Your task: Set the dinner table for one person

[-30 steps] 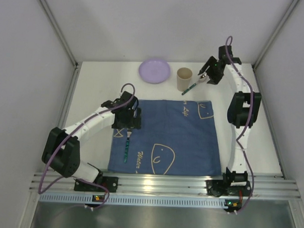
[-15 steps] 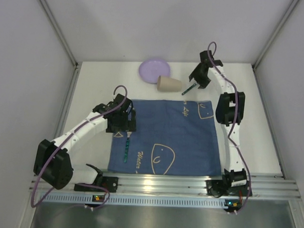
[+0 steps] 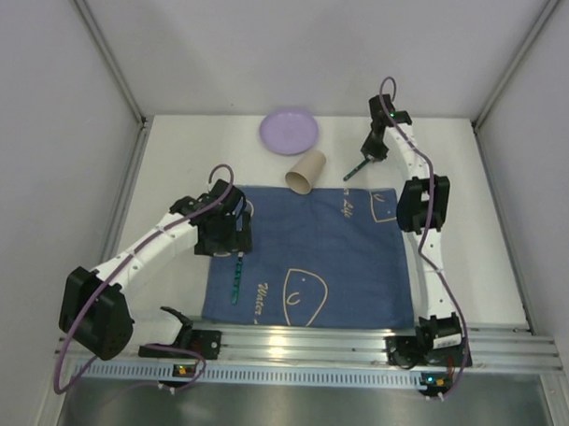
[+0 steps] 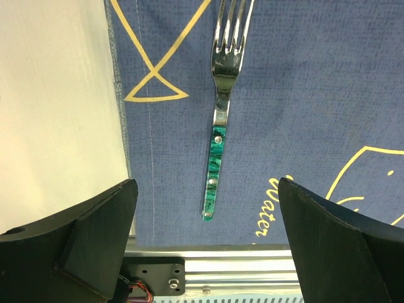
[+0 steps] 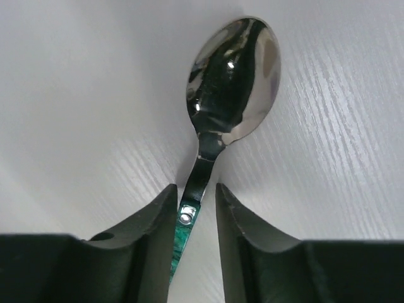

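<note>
**Between the right fingers: a spoon handle on the far bench**

Between the fingers [image 5: 151, 221] of the right end effector [image 5: 196, 189] lies the spoon [image 5: 230, 82], flat on the white bench [image 5: 82, 95]. Its long axis runs straight out of the gap. The bowl sits beyond the fingertips, and the green handle passes back beneath the end effector. The fingers stand close on either side of the neck with a sliver of bench showing beside it. I cannot tell whether they have pinched it yet.

To that end effector's side, toward the other arm, a paper cup [image 3: 305, 172] lies tipped over. It is near the spoon but apart from it, at the far edge of the blue mat [image 4: 315, 95]. The purple plate [image 3: 289, 132] rests just beyond the cup.

Directly under the left end effector [image 4: 205, 183], whose fingers are spread wide and hold nothing, a fork [image 4: 221, 95] lies on the mat. Its tines point away and its handle points back toward the ribbed rail [image 3: 308, 345].

The right arm is much the nearer to the spoon, so I judge the carry to be its job. A straight lift looks unobstructed. The strip of bare bench beside the mat is narrow and the right arm's own links stand along it. The cup could be knocked if the spoon swings toward the left arm.
</note>
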Available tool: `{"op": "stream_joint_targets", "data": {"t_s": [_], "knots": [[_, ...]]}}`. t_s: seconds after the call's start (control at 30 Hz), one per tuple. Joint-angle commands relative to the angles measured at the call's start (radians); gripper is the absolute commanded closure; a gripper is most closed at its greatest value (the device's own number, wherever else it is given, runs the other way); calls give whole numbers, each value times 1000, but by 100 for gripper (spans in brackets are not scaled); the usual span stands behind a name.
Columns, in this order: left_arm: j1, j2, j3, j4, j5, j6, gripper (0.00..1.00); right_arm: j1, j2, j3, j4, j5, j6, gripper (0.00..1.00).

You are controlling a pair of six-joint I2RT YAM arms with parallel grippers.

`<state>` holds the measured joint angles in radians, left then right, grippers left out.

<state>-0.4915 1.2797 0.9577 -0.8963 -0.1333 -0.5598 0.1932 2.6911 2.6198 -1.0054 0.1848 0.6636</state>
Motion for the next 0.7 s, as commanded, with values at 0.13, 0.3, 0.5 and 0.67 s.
{"op": "stream_joint_targets", "data": {"t_s": [0.13,0.3,0.5,0.67], "knots": [[5,7,30,-16,58,-15,2,52,53,-13,-160,130,-220,87],[5,44,35,22,101,-11,2,35,0,-105,-86,64,-248,100],[5,84,99,40,80,14,2,15,-215,-142,114,-54,-276,100],[8,194,249,49,32,43,2,-15,-417,-238,128,-126,-266,100]]}}
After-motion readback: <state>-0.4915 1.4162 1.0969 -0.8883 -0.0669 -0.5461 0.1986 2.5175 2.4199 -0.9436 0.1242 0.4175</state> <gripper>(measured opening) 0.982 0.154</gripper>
